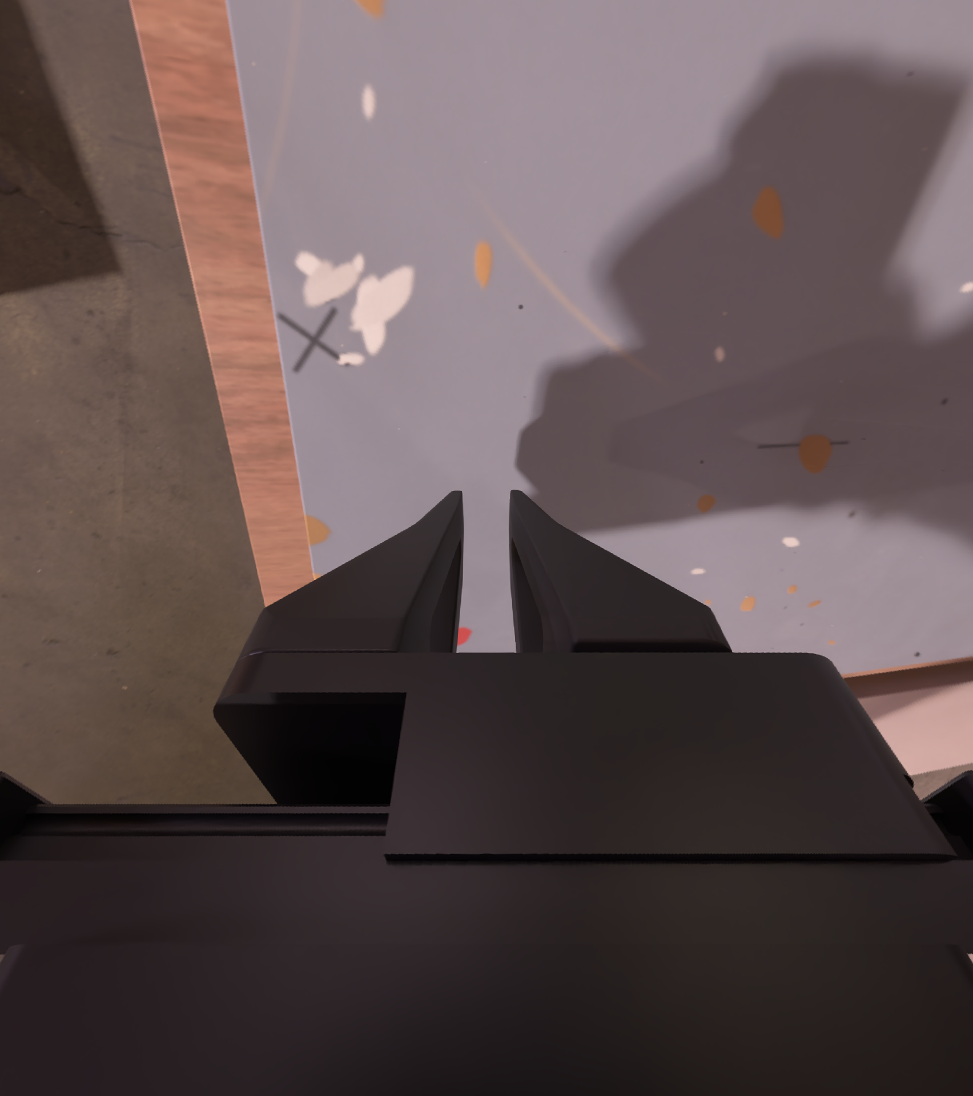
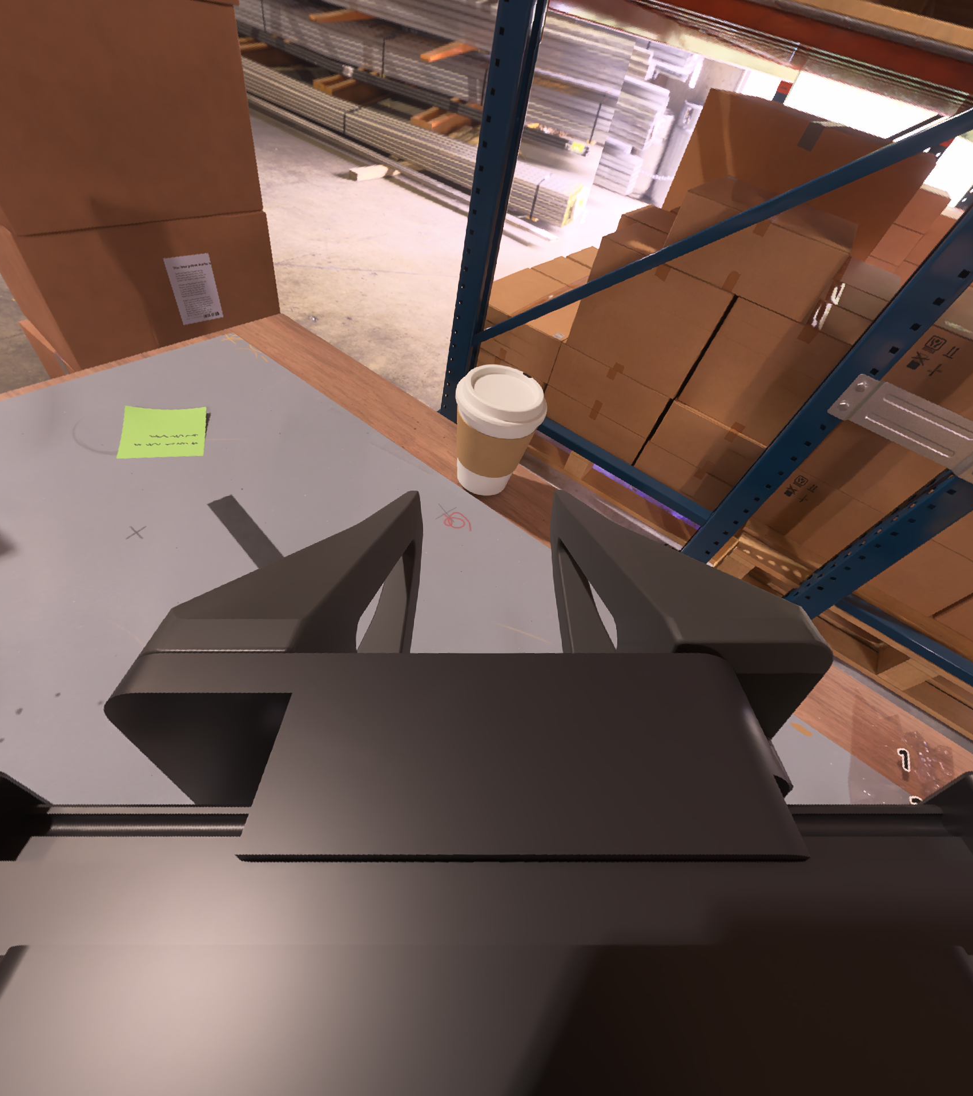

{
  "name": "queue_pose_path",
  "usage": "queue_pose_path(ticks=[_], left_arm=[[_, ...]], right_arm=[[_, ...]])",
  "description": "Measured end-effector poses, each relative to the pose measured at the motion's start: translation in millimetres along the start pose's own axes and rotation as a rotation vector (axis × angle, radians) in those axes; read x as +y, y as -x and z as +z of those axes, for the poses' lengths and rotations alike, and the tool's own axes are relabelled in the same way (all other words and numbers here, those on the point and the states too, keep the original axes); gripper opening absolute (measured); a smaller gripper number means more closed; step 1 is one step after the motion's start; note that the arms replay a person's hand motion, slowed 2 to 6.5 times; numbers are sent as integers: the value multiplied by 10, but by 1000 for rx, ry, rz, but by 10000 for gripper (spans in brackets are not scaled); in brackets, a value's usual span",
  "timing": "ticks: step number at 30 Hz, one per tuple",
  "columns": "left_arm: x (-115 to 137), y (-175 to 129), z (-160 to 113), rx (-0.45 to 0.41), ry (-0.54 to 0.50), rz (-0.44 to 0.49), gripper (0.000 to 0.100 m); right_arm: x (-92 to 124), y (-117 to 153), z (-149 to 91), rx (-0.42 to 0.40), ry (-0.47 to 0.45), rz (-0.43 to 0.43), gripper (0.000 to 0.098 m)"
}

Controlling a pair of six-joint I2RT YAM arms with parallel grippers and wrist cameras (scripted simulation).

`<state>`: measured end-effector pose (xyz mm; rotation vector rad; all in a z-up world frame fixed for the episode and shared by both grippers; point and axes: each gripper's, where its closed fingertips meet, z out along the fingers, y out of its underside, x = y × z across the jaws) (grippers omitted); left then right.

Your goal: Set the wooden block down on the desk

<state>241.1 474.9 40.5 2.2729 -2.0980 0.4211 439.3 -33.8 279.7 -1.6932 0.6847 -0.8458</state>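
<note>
No wooden block shows in either view. In the left wrist view my left gripper (image 1: 485, 495) hangs over the grey desk surface (image 1: 472, 178) near its left edge. Its jaws are almost together with only a thin slit between them, and nothing is held. In the right wrist view my right gripper (image 2: 484, 495) is over the grey desk surface (image 2: 57, 593), with its jaws apart and empty. It points toward the desk's far right corner.
A paper coffee cup (image 2: 496, 430) stands on the desk's wooden rim just beyond my right fingertips. A green sticky note (image 2: 162, 432) lies at the far left. A blue rack (image 2: 490, 178) and cardboard boxes (image 2: 709, 332) stand past the edge. The wooden border (image 1: 217, 296) drops to concrete floor (image 1: 57, 474).
</note>
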Motion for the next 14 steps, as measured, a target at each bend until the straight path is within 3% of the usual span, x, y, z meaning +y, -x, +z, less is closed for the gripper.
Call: queue_pose_path(ticks=[14], left_arm=[[-50,145,56,-122,6,-31,213]], right_arm=[[44,17,26,7,35,-27,368]])
